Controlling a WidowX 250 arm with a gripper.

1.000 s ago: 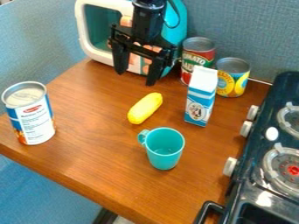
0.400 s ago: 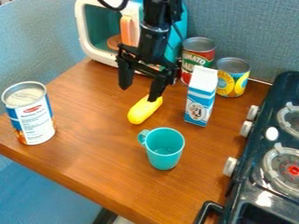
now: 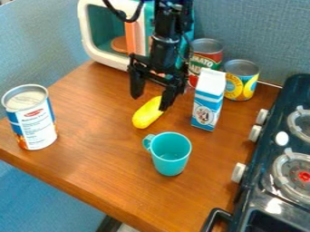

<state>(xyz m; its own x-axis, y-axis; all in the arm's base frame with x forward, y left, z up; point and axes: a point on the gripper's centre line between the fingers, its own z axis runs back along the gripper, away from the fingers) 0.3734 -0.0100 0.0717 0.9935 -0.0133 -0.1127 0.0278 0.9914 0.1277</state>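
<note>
we are seeing the tool [image 3: 149, 102] hanging over the far middle of the surface [image 3: 109, 158], released, its two fingers standing well apart. beneath it, the yellow oblong piece [image 3: 146, 116] is lying at a slant on the wood, its far end pointing toward the right. the right-hand finger is overlapping that far end in our view, and we cannot tell whether they are touching. nearer to us, a teal cup [image 3: 171, 158] is standing upright, its handle facing left. to the right of the yellow piece, a blue and white carton [image 3: 207, 102] is standing in front of a red-labelled can [image 3: 205, 59] and a yellow-labelled can [image 3: 242, 81]. we are noticing a larger can [image 3: 36, 124] standing at the left edge, a teal and white toy oven [image 3: 100, 55] sitting at the far side, and a dark stove [image 3: 297, 88] running along the right.
</note>
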